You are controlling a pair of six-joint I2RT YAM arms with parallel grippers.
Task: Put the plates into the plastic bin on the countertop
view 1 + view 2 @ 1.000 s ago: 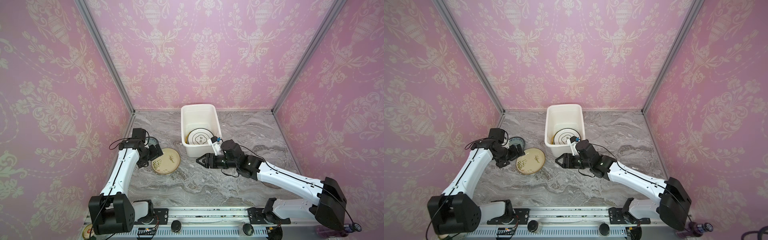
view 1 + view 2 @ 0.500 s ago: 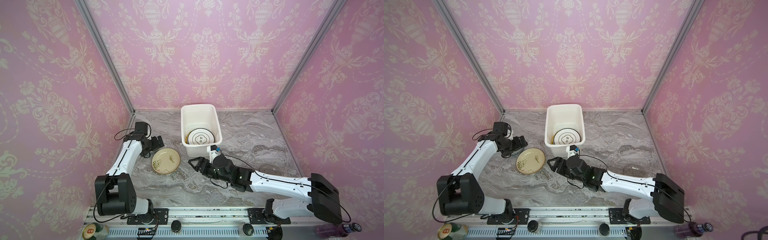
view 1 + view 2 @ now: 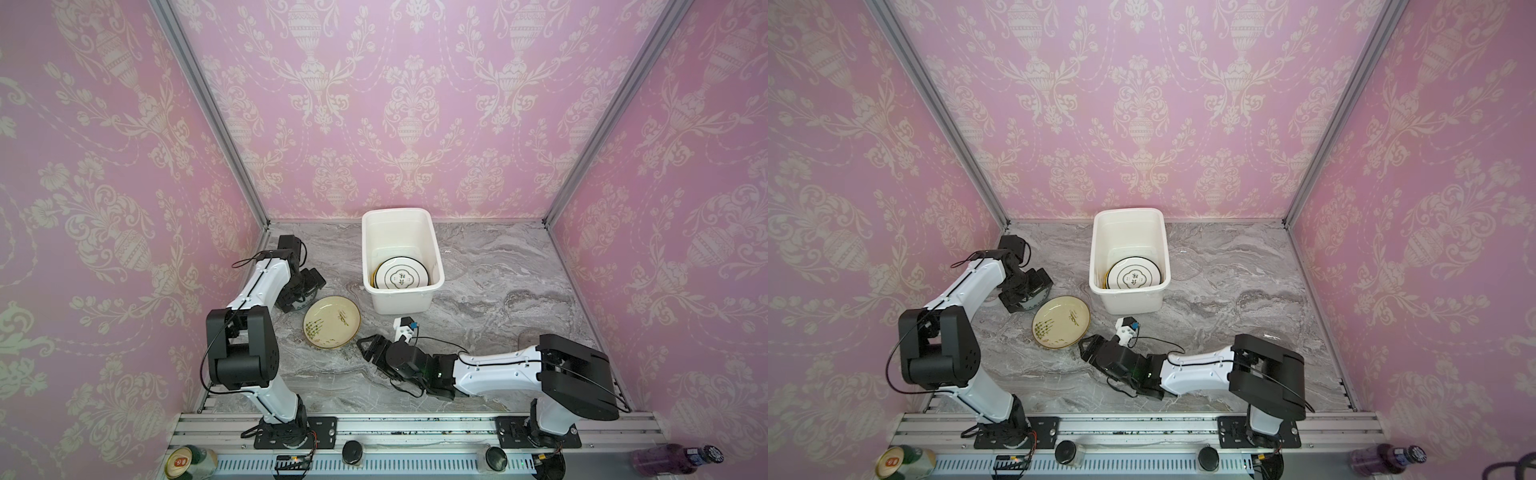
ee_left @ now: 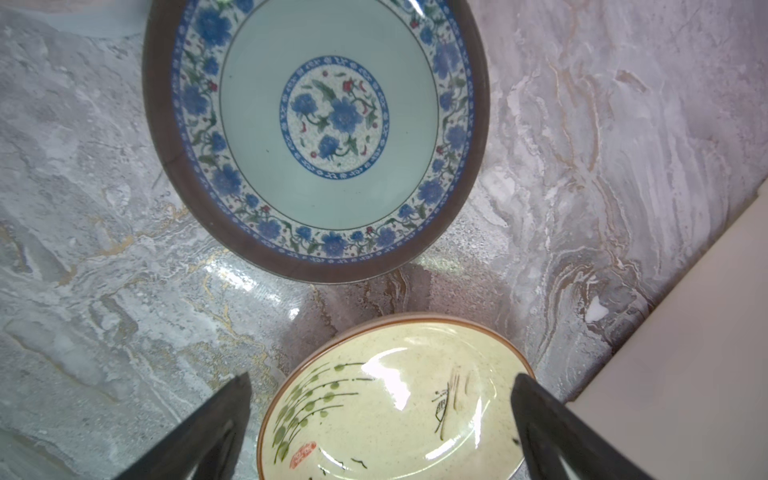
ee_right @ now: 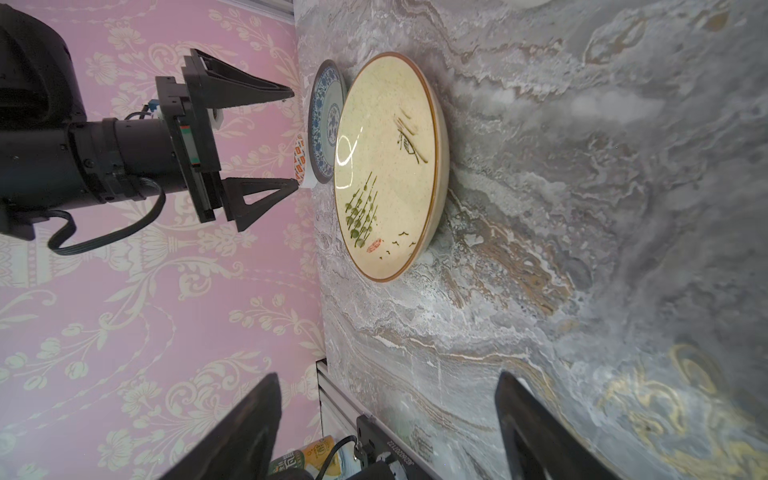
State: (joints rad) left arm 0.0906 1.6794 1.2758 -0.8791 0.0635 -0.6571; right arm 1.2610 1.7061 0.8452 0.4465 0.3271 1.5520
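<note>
The white plastic bin (image 3: 432, 253) stands at the back middle of the grey countertop (image 3: 478, 299), with a white dark-ringed plate (image 3: 400, 277) lying on others inside. In front of it to the left, a cream plate (image 3: 331, 327) lies flat. A blue-patterned plate (image 4: 316, 124) lies beside it, mostly hidden under my left gripper (image 3: 309, 286) in both top views. That gripper hovers open above the two plates, with nothing between its fingers (image 4: 216, 424). My right gripper (image 3: 368, 345) is open and empty, low over the counter just off the cream plate's (image 5: 390, 166) front right edge.
A faint clear glass plate (image 3: 455, 266) lies right of the bin; another glassy rim (image 3: 528, 336) shows beside the right arm. The bin's wall (image 4: 685, 353) is close to the cream plate. A can (image 3: 183, 461) and a purple bottle (image 3: 673, 459) lie on the front rail.
My right gripper has drawn back from the bin, moved left and toward the front, and opened wider. The left gripper shifted slightly over the blue-patterned plate and stays open.
</note>
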